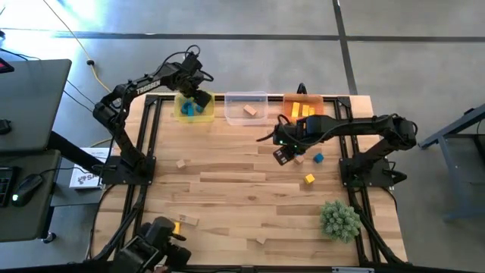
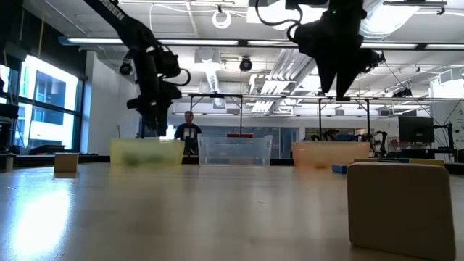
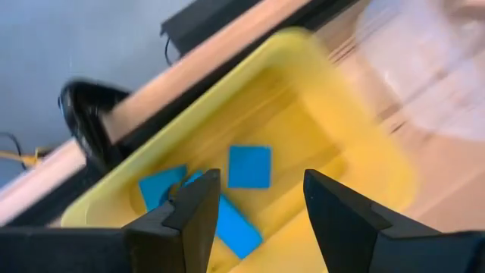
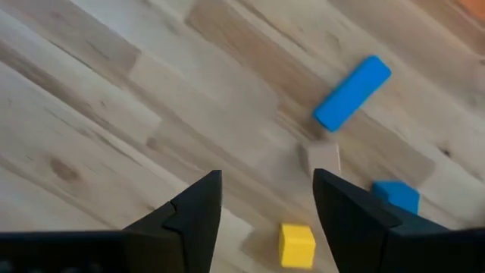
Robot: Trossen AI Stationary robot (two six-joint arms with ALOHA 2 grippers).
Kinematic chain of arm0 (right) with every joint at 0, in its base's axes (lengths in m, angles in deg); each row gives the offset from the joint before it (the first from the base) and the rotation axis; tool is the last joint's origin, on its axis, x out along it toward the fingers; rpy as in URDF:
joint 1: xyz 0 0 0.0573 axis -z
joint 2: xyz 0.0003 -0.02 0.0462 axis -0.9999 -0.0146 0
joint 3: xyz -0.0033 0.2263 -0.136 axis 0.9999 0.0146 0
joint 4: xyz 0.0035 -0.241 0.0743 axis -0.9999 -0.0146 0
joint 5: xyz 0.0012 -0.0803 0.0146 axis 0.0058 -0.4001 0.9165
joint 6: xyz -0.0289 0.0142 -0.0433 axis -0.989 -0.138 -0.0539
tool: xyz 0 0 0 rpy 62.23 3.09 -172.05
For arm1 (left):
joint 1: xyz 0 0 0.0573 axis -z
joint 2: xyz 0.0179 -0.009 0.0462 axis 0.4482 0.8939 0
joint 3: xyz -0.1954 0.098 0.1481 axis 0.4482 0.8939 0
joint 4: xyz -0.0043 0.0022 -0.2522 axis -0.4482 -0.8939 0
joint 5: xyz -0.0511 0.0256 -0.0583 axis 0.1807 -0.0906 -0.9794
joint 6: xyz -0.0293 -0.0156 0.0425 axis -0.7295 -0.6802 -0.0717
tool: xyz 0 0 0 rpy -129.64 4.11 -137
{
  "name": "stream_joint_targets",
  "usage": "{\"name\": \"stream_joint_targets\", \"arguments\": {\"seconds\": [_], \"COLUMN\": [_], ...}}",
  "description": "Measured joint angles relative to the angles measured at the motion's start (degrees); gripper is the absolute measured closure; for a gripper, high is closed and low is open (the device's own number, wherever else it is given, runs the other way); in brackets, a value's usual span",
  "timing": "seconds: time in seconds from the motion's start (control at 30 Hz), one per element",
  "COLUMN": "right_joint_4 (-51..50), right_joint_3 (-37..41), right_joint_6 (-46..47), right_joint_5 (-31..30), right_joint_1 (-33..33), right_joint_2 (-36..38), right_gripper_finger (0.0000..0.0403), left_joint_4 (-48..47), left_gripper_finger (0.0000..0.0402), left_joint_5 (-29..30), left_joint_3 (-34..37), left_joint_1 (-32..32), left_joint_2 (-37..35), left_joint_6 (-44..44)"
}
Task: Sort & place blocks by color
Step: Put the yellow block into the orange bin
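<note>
My left gripper [image 3: 261, 182] hangs open over the yellow bin [image 1: 184, 114] at the table's far left. Several blue blocks [image 3: 249, 167] lie on the bin's floor, and nothing is between the fingers. My right gripper [image 4: 267, 182] points down, open, above the table right of centre [image 1: 284, 154], holding nothing. Below it lie a blue bar [image 4: 352, 92], a tan block [image 4: 323, 158], a blue cube [image 4: 395, 196] and a yellow cube [image 4: 296, 244]. Tan blocks [image 1: 182, 163] [image 1: 261, 240] and a yellow block [image 1: 176, 226] rest elsewhere on the table.
A clear bin [image 1: 246, 106] with a tan block stands at the far middle, an orange bin [image 1: 303, 106] with yellow blocks to its right. A spiky green plant ball [image 1: 339, 220] sits near right. A person stands in the room behind the bins [image 2: 188, 130].
</note>
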Motion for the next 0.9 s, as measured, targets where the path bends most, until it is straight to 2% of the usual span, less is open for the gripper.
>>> {"name": "stream_joint_targets", "arguments": {"seconds": [0.3,0.47,0.7,0.9], "right_joint_4": [-7.8,-6.8,0.3,2.8], "right_joint_3": [0.1,5.4,13.3,17.7], "right_joint_6": [3.9,5.2,6.5,8.7], "right_joint_5": [1.3,3.4,9.0,10.3], "right_joint_1": [-3.7,-4.8,-6.6,-7.9], "right_joint_2": [0.0,0.0,0.0,0.0], "right_gripper_finger": [0.0185,0.0185,0.0185,0.0185], "left_joint_4": [-0.3,-0.6,-1.0,-1.0], "left_gripper_finger": [0.022,0.022,0.022,0.022], "left_joint_5": [0.0,0.0,0.0,0.0], "left_joint_3": [-5.6,-6.1,-6.1,-6.1], "left_joint_1": [4.8,6.9,9.0,10.1], "left_joint_2": [0.0,0.0,0.0,0.0], "left_joint_6": [0.1,0.1,1.9,1.6]}}
